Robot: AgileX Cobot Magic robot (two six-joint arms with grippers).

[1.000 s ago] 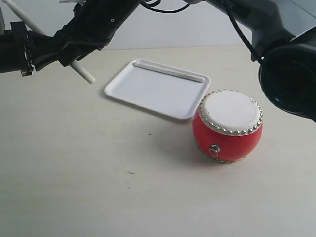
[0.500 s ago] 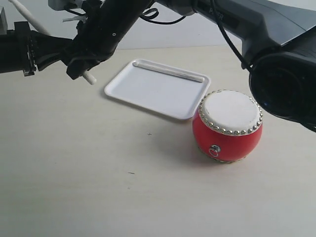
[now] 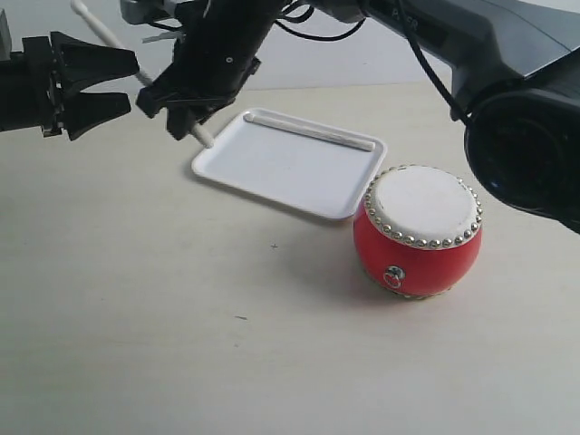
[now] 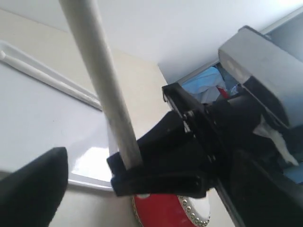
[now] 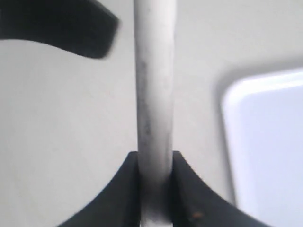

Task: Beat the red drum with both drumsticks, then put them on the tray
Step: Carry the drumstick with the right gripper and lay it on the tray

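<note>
We are finding the red drum [image 3: 421, 231] standing nearest, upright on the table [image 3: 181, 317], just beside the tray's right corner. The tray [image 3: 281, 168] is lying flat behind it, carrying one drumstick [image 3: 313, 132] along its far rim. Above the tray's left corner, the right gripper [image 3: 186, 118] is clamping the second drumstick [image 3: 95, 23], which is sitting tilted. The left gripper [image 3: 131, 82] is hanging beside it, jaws spread wide, holding nothing.
</note>
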